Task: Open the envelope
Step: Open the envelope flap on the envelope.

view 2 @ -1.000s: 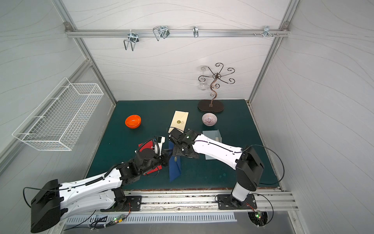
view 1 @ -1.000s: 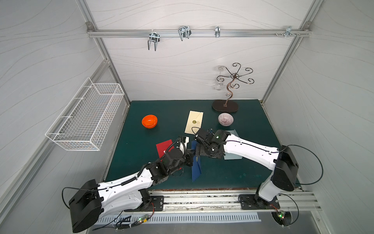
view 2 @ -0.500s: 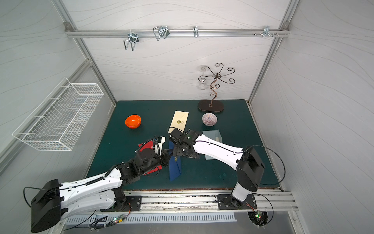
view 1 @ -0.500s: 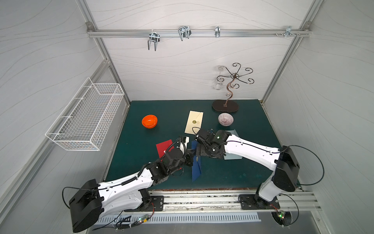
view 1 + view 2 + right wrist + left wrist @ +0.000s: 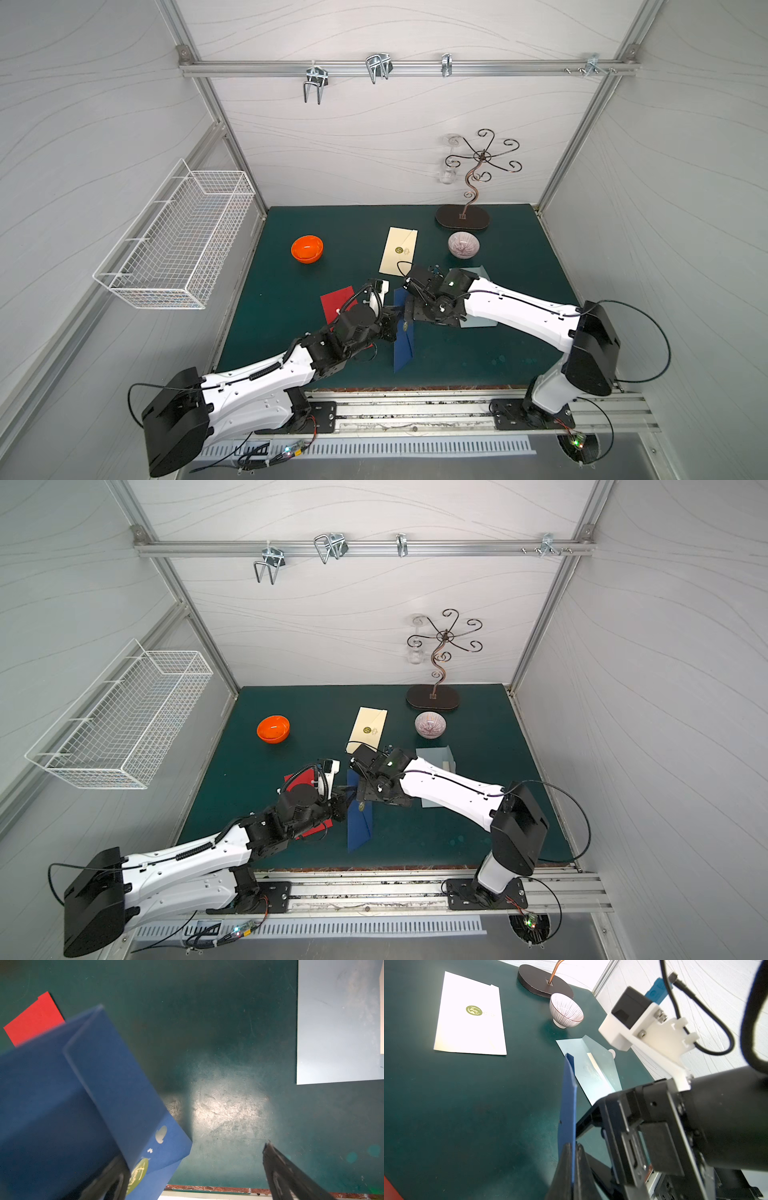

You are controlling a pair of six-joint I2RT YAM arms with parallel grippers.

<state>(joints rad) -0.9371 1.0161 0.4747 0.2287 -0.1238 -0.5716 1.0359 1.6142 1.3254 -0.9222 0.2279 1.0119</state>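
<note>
Envelope: blue envelope (image 5: 404, 336), seen edge-on in the left wrist view (image 5: 568, 1109). It is held upright on its edge, mid-mat toward the front, between the red envelope (image 5: 336, 301) and the pale blue envelope (image 5: 478, 322).
Mat: green mat (image 5: 498, 361) under everything.
Left arm: stretched low from the front-left base toward the centre, with its wrist above the red envelope.
Right arm: reaches in from the front-right base across the pale blue envelope, wrist bent so the tool points down at the mat.
Left gripper (image 5: 573, 1147): jaws pinched tight on the blue envelope's edge.
Right gripper (image 5: 192, 1153): jaws spread wide and gripping nothing. One finger sits at the flap, the other over bare mat; contact unclear.
Flap (image 5: 116, 1076): faces the right wrist camera.
Seal (image 5: 139, 1173): round and yellow-green, at the flap's tip beside the near finger.
</note>
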